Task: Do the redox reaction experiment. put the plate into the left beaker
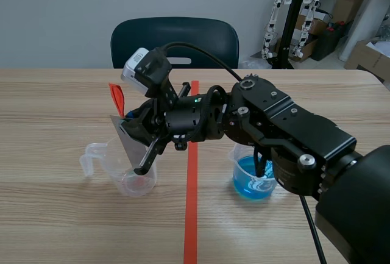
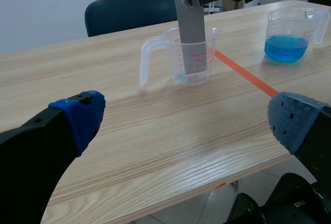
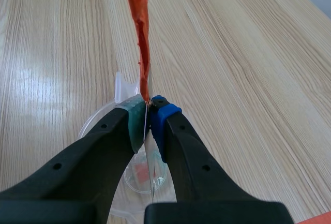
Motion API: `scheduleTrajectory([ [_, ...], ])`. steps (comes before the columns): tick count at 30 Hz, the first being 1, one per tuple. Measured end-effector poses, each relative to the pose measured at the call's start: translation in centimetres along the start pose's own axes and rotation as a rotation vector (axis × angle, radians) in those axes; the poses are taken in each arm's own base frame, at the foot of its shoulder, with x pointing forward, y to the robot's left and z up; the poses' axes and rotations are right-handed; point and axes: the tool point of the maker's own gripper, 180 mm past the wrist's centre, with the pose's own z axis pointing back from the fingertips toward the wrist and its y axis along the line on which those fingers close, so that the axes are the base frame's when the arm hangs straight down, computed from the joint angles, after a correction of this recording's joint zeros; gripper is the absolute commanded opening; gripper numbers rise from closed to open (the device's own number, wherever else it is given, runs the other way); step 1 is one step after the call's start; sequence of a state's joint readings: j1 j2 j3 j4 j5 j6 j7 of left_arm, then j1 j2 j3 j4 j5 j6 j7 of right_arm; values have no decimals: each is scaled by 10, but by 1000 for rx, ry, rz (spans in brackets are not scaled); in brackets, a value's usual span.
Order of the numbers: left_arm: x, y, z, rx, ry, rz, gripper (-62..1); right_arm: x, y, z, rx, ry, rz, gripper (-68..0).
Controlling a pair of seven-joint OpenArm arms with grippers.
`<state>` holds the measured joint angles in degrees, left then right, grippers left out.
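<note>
grey metal plate (image 2: 190,27): upper end clamped in the right jaws, lower end standing inside the clear left beaker (image 2: 171,53). judged nearly done; only lowering and release are left. left jaws apart, holding nothing, well apart from the beaker.

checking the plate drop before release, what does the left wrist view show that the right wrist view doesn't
Only the left wrist view: the flat grey metal plate face-on with its lower end inside the clear plastic handled beaker, the second beaker of blue liquid, the dark blue chair, and the open left gripper. Only the right wrist view: the plate edge-on between the right gripper's pads, seen from over the beaker's mouth. Both: right gripper, plate, clear beaker, wooden table.
</note>
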<state>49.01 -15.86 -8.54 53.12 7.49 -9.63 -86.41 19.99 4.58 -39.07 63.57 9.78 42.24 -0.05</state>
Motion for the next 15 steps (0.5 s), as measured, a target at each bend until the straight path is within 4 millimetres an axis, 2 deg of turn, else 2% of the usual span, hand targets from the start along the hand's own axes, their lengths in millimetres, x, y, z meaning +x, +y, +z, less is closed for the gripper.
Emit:
scheduleTrajectory([
  [2, 0, 0, 0, 0, 0, 0, 14, 0, 2, -1, 4, 3, 4, -500],
  [6, 0, 0, 0, 0, 0, 0, 14, -3, 2, -1, 6, 21, 18, -127],
  [7, 0, 0, 0, 0, 0, 0, 14, -3, 2, -1, 6, 21, 18, -64],
  [9, 0, 0, 0, 0, 0, 0, 14, -4, 2, -1, 6, 24, 21, -22],
  [12, 0, 0, 0, 0, 0, 0, 14, -11, 3, -3, 6, 70, 66, -22],
  [15, 0, 0, 0, 0, 0, 0, 14, -8, 4, -6, 9, 62, 63, -22],
])
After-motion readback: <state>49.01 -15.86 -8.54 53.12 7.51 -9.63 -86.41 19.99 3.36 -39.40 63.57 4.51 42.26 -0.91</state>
